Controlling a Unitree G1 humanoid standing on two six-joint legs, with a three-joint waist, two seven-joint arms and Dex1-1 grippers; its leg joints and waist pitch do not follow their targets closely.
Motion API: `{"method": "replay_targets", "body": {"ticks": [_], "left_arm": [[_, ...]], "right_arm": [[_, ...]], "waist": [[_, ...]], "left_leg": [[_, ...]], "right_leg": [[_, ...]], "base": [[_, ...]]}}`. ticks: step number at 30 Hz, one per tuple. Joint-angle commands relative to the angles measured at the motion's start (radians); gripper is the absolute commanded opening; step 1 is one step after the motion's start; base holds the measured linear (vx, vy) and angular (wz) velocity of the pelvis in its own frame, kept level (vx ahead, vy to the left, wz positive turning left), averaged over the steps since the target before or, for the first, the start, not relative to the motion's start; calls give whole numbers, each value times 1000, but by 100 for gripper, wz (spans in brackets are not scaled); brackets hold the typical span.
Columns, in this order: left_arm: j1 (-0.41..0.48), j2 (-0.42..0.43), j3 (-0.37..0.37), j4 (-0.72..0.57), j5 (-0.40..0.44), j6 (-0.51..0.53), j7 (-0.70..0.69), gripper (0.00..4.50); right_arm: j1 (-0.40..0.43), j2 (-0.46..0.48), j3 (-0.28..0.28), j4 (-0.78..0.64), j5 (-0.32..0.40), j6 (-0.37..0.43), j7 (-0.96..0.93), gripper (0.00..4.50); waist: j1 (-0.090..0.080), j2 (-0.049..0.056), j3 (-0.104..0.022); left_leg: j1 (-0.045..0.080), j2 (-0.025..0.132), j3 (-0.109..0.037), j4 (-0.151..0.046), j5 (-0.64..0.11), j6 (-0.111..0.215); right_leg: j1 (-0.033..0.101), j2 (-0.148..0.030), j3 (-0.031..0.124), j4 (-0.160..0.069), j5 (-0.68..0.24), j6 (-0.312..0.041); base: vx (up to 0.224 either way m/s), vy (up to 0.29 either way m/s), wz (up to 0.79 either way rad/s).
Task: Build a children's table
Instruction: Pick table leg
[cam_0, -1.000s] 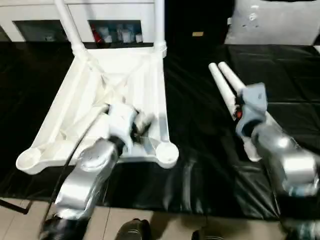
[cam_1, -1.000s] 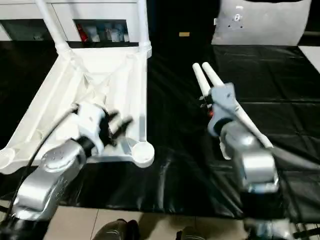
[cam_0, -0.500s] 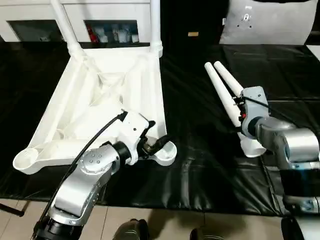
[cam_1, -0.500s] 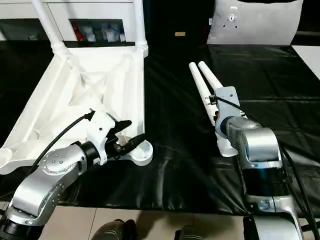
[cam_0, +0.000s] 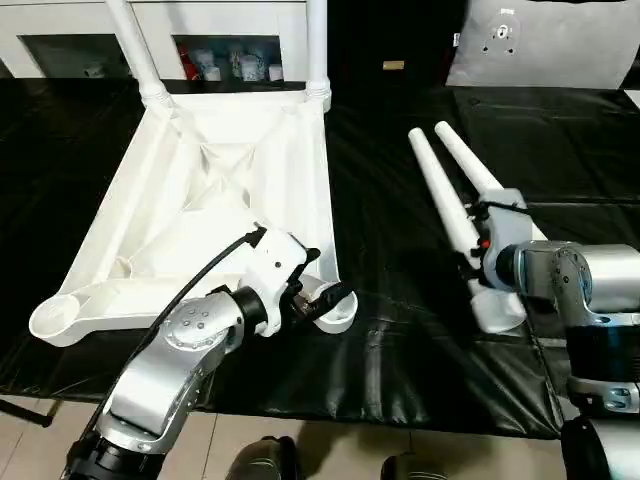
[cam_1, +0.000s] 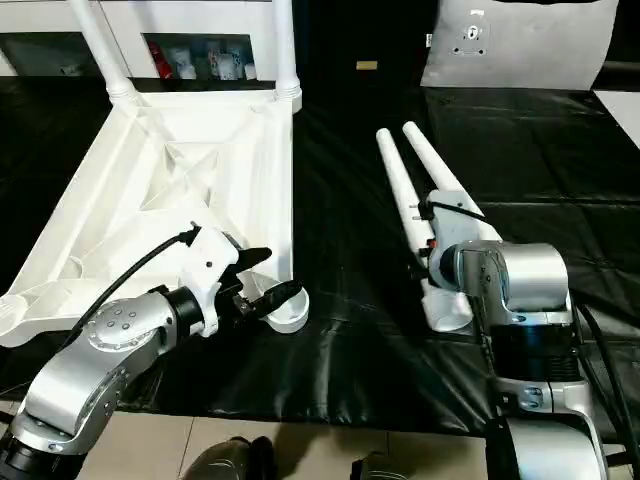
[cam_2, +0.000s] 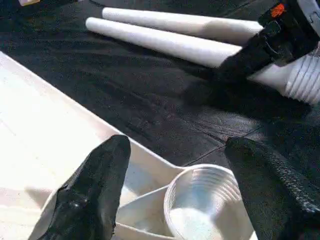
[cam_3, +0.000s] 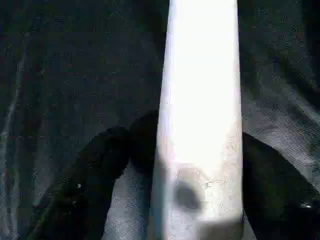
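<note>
The right gripper (cam_3: 200, 170) has its two black fingers spread to either side of a white tapered plastic tube leg (cam_1: 405, 215), straddling its thick end; whether the pads touch it I cannot tell. That placement reads as lining up a grasp so the leg can be lifted. A second loose white leg (cam_1: 440, 180) lies just beside it at 3 o'clock, both on the black-covered worktable (cam_1: 340, 180).

The left gripper (cam_2: 175, 190) is open and holds nothing, its fingers standing either side of an empty round corner socket (cam_2: 205, 202). This looks like steadying or marking the socket that takes the next leg.

The small white plastic children's table (cam_0: 215, 190) lies upside down at 9 o'clock from the loose legs, its cross-ribbed underside up. Two legs already stand in the far sockets at 12 o'clock.
</note>
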Motion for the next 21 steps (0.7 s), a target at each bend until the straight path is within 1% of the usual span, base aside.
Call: {"method": "replay_targets", "body": {"ticks": [1, 3, 4, 5, 6, 7, 8, 10, 11, 12, 16, 21], "left_arm": [[-1, 11, -9, -24, -1, 13, -7, 349], [-1, 12, -10, -24, 1, 14, -10, 349], [-1, 13, -10, -25, 1, 14, -11, 349], [0, 15, -9, -26, 1, 14, -12, 349], [0, 16, -9, -25, 2, 13, -12, 349], [0, 17, -10, -24, 4, 12, -12, 349], [0, 18, -10, -24, 5, 11, -12, 349], [1, 20, -11, -25, 5, 12, -12, 349], [1, 21, -12, -25, 5, 12, -12, 349], [1, 22, -13, -26, 4, 11, -11, 349], [2, 23, -16, -26, 6, 10, -11, 349], [4, 27, -18, -25, 11, 5, -9, 349]], "right_arm": [[5, -2, 14, -26, 15, 30, 11, 319], [8, 0, 16, -32, 20, 39, 12, 297], [8, 0, 17, -33, 21, 40, 12, 297], [10, 2, 17, -37, 20, 44, 12, 286], [10, 2, 17, -38, 20, 46, 13, 267], [10, 2, 17, -37, 18, 45, 13, 267], [10, 2, 17, -36, 18, 44, 14, 254], [11, 2, 16, -37, 17, 44, 16, 237], [11, 2, 15, -39, 17, 44, 16, 237], [12, 3, 15, -41, 18, 44, 16, 221], [16, 9, 9, -48, 24, 41, 17, 194], [22, 14, 8, -53, 26, 37, 20, 189]], "waist": [[3, -21, -77], [4, -20, -78], [4, -21, -78], [5, -20, -78], [7, -22, -79], [7, -22, -78], [9, -20, -78], [10, -20, -79], [11, -19, -78], [10, -19, -78], [10, -18, -76], [10, -17, -74]], "left_leg": [[35, 86, -33, -85, -213, -27], [35, 86, -32, -85, -196, -25], [36, 85, -31, -85, -192, -24], [35, 85, -31, -85, -186, -22], [35, 84, -30, -85, -179, -18], [34, 84, -30, -85, -175, -15], [35, 84, -29, -84, -169, -11], [35, 85, -29, -85, -165, -10], [35, 85, -30, -86, -167, -11], [35, 85, -30, -86, -173, -14], [36, 86, -30, -88, -196, -24], [37, 86, -32, -91, -212, -36]], "right_leg": [[30, -66, 44, -82, -133, -234], [29, -65, 44, -82, -116, -234], [29, -65, 44, -81, -110, -234], [29, -64, 44, -82, -103, -235], [30, -64, 44, -82, -95, -236], [31, -66, 44, -82, -95, -237], [30, -66, 45, -83, -94, -239], [31, -65, 44, -82, -90, -241], [30, -64, 43, -82, -91, -242], [30, -63, 43, -82, -95, -243], [29, -64, 44, -84, -117, -239], [27, -64, 44, -85, -130, -232]], "base": [[0, 0, 0], [0, 0, 0], [0, 0, 0], [0, 0, 0], [0, 0, 0], [0, 0, 0], [0, 0, 0], [0, 0, 0], [0, 0, 0], [0, 0, 0], [0, 0, 0], [0, 0, 0]]}}
